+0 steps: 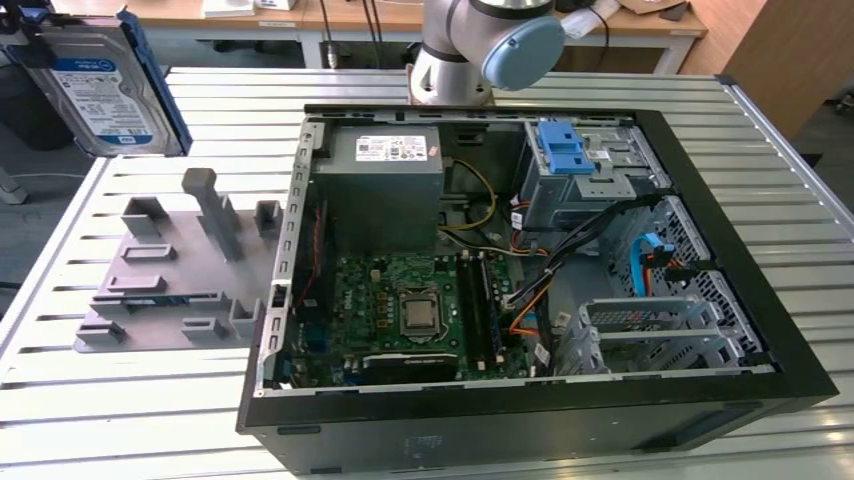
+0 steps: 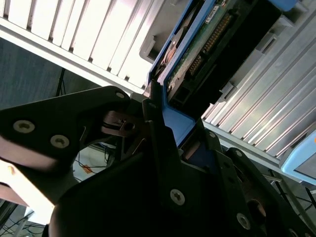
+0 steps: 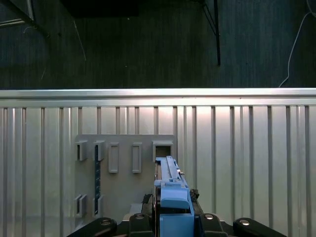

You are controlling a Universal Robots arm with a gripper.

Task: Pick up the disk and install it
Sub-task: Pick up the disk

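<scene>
The gripper (image 3: 173, 205) is clamped on the blue end rail of the disk (image 3: 169, 173), which hangs lifted at the upper left of the exterior view, above the grey holder plate (image 1: 167, 275). There the disk (image 1: 100, 85) stands nearly upright with its label side to the camera, and its long axis runs top to bottom. Held by one plastic end alone, it could swing or slip in the grip. Farther right, loose cables (image 1: 587, 235) in the open computer case (image 1: 534, 435) could snag it near the drive cage (image 1: 661, 335).
</scene>
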